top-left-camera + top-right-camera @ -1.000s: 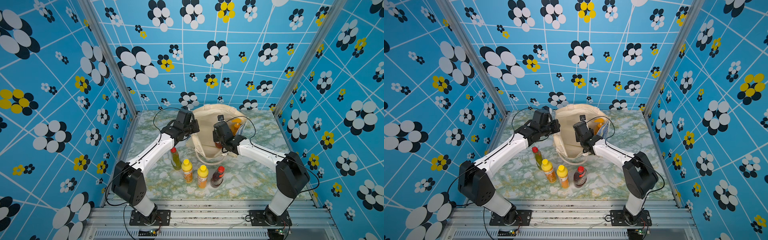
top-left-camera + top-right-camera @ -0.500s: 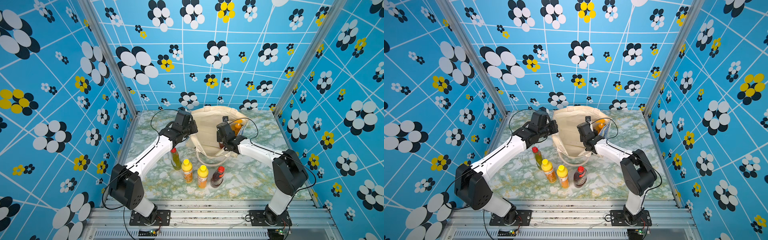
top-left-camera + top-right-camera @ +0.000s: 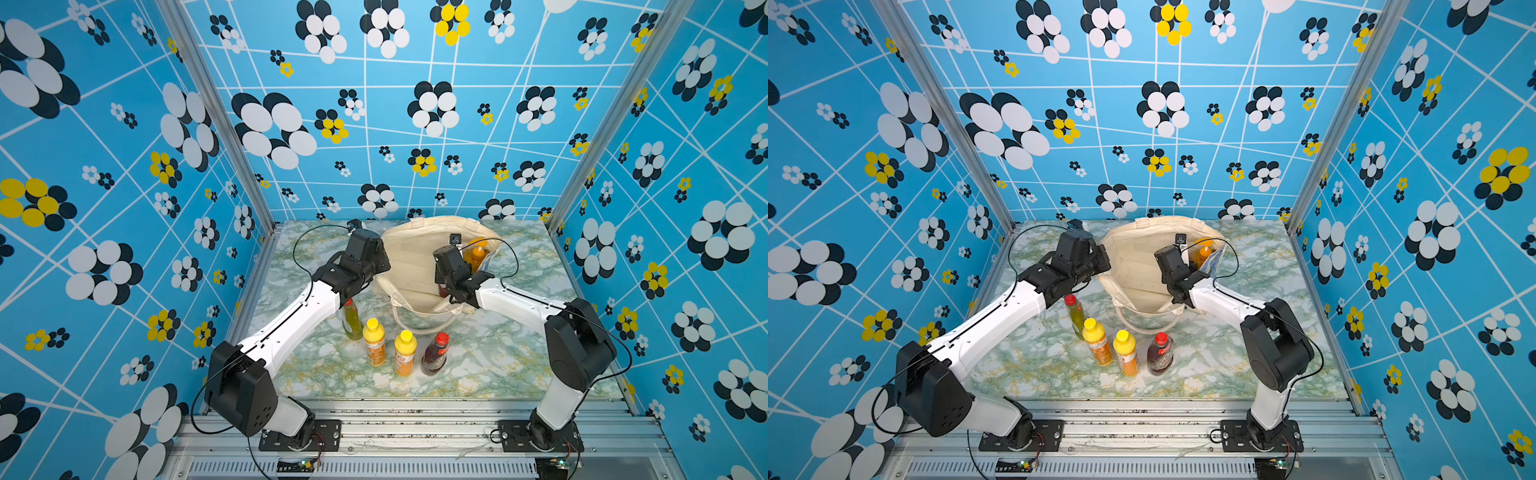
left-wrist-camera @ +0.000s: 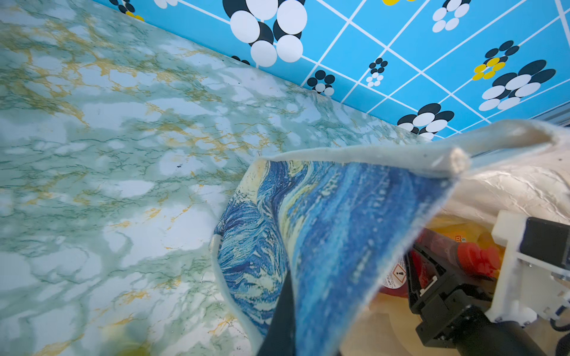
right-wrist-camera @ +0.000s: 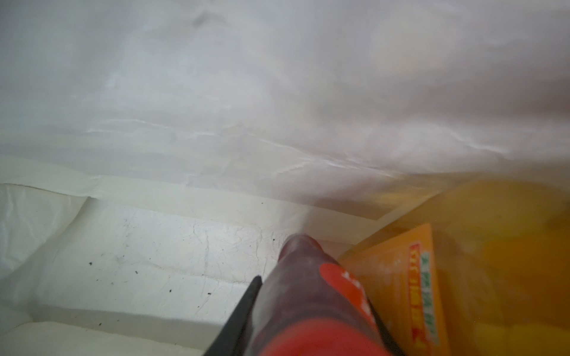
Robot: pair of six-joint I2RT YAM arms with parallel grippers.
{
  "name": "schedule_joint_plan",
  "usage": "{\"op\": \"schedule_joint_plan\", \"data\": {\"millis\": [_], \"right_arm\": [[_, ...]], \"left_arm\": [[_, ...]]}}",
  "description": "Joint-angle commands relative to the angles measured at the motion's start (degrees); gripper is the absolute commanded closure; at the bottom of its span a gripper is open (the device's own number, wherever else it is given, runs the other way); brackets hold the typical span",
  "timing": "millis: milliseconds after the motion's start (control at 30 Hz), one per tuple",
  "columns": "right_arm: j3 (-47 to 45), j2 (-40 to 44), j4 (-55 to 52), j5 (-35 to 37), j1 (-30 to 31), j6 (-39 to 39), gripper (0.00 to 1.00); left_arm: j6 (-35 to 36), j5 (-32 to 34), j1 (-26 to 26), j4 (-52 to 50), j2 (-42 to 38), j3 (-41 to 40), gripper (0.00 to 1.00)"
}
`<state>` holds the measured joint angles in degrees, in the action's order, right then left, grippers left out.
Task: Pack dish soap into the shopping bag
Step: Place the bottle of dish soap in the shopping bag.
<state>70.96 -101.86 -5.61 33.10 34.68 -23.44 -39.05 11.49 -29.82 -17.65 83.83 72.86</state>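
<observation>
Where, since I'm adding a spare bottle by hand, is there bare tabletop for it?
Bare table lies front right, between the standing dark red bottle and the right arm; also back left, between left wall and shopping bag. Crowded: the bottle row before the bag, and its mouth, where the right gripper holds another dark red bottle.

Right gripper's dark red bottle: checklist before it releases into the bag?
1. Left gripper shut on shopping bag rim, mouth open: ok.
2. Right gripper shut on dark red bottle, inside the bag: ok.
3. Bottle base resting on bag floor: cannot tell.
4. Gap to orange pump bottle beside it: cannot tell.
5. Olive-green bottle, yellow-capped orange bottles, other dark red bottle upright on table: ok.
</observation>
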Motion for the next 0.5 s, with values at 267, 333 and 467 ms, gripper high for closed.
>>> {"op": "schedule_joint_plan", "data": {"millis": [267,333,467], "right_arm": [[4.9,-0.1,-6.8,-4.1,-1.1,-0.5,0.60],[5.5,0.1,-7.9,-4.4,-1.1,-0.5,0.57],[6.6,0.3,-9.3,-4.7,-1.1,-0.9,0.50]], "left_arm": [[-2.2,-2.4,0.1,5.1,1.6,-0.6,1.00],[-2.3,-3.2,0.0,5.9,1.9,-0.8,1.00],[-2.4,-4.8,-0.1,6.6,2.9,-0.8,1.00]]}}
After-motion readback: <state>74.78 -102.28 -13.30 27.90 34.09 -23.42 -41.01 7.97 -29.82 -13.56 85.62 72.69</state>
